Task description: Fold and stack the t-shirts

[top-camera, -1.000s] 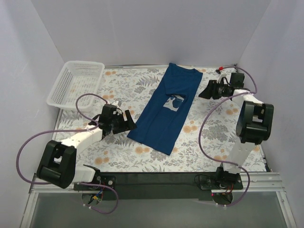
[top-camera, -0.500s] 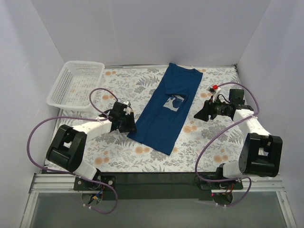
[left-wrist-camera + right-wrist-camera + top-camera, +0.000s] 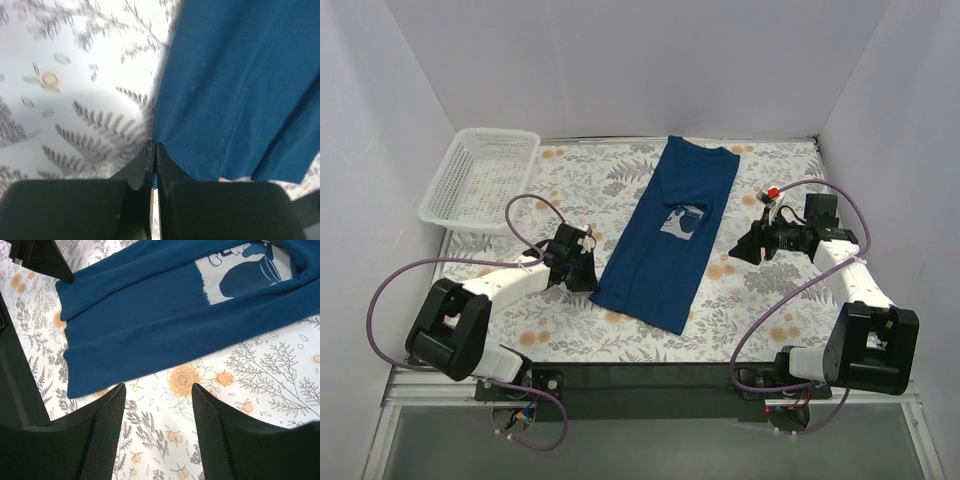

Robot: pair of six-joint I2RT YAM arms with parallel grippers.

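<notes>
One dark blue t-shirt (image 3: 665, 255) lies folded into a long narrow strip across the floral table, its pale chest graphic (image 3: 680, 222) facing up. My left gripper (image 3: 587, 276) sits at the strip's lower left edge. In the left wrist view its jaws (image 3: 154, 146) are pressed together, with a sliver of the blue t-shirt (image 3: 235, 85) edge pinched between them. My right gripper (image 3: 738, 250) hovers just right of the strip. It stands open (image 3: 157, 390) over bare tablecloth, a short way off the t-shirt (image 3: 150, 315) edge.
A white lattice basket (image 3: 480, 175) stands at the back left corner. White walls close in the table on three sides. Purple cables loop from both arms over the table. The left gripper (image 3: 40, 257) shows at the top left of the right wrist view.
My left gripper reached the shirt's left edge and closed on it. The right arm swung down from the back and settled beside the shirt. The shirt shifted slightly toward the front.
</notes>
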